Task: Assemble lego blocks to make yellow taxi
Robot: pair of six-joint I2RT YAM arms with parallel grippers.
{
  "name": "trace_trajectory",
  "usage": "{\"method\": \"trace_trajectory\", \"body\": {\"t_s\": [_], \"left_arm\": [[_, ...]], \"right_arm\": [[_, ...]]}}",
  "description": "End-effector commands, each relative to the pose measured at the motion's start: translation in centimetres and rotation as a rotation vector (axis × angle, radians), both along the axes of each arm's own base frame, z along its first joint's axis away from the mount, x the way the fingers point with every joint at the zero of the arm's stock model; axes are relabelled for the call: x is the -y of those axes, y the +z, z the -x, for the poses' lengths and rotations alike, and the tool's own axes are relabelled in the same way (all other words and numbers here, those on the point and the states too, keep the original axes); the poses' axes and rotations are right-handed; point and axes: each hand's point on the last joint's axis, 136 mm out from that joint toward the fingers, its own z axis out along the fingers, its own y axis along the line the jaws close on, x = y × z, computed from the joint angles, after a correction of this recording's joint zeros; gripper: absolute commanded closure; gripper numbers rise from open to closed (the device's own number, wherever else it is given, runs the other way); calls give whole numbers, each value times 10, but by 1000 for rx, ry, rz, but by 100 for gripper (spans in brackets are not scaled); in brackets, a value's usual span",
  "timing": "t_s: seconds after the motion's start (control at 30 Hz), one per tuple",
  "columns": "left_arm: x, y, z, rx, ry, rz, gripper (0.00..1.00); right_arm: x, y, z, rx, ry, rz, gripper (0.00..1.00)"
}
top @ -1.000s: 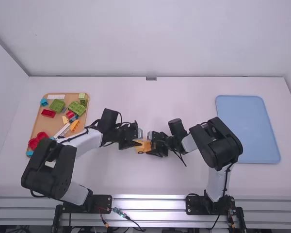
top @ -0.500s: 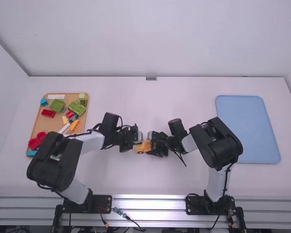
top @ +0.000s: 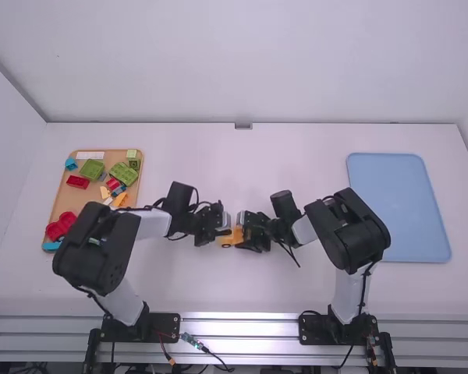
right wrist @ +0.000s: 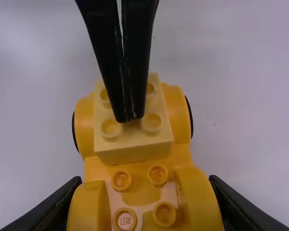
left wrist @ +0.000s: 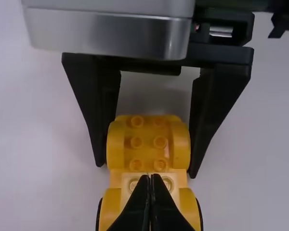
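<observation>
Pale yellow block lies partly hidden behind the left end effector.

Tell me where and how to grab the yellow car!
I'd grab the yellow car by its round bumps, farthest from the pale block, coming from that end, one finger each side, like the right gripper. They bulge out sideways, so should pinch well.

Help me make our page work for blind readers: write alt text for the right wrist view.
A yellow toy-block car is held between the fingers of the right pincer. A paler yellow brick sits on it, with the closed fingertips of the left pincer at its studded top. Behind is the white table.
</observation>
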Motion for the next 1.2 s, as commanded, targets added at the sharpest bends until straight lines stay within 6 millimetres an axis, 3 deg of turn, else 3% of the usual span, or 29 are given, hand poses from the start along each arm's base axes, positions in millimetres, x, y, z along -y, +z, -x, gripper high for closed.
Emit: {"method": "trace_trajectory", "body": {"t_s": [0.0, 0.2, 0.3, 0.43, 0.57, 0.6, 0.63, 0.7, 0.77, 0.8, 0.9, 1.07, 1.17], "left_arm": [[-29, -58, 35, -127, 50, -207, 98], [-46, -74, 23, -109, 205, -288, 98], [-38, -67, 17, -69, 196, -237, 98], [-24, -31, 2, 33, 170, -120, 98], [-17, 29, -23, 204, 196, 0, 97], [-17, 31, -24, 207, 203, 3, 96], [-19, 41, -30, 219, 238, 15, 91], [-26, 63, -40, 250, 313, 36, 63], [-31, 72, -43, 266, 338, 33, 57], [-36, 77, -46, 272, 358, 24, 48], [-47, 82, -49, 275, 391, 1, 1], [-64, 86, -57, 272, 448, -18, 1], [-78, 90, -65, 260, 494, -24, 1]], "right_arm": [[6, -13, 2, -28, -32, 46, 63], [6, -13, 1, -27, -32, 45, 63], [5, -12, -2, -28, -37, 44, 63], [7, -12, -10, -46, -85, 56, 63], [8, -12, -12, -42, -89, 57, 63], [8, -12, -12, -42, -89, 58, 63], [8, -12, -12, -42, -90, 60, 63], [11, -16, -15, -33, -111, 88, 63], [13, -19, -18, -23, -126, 110, 63], [15, -21, -20, -18, -136, 122, 62], [19, -23, -23, -16, -154, 137, 63], [29, -26, -26, -25, -177, 156, 61], [41, -31, -30, -36, -201, 183, 46]]}}
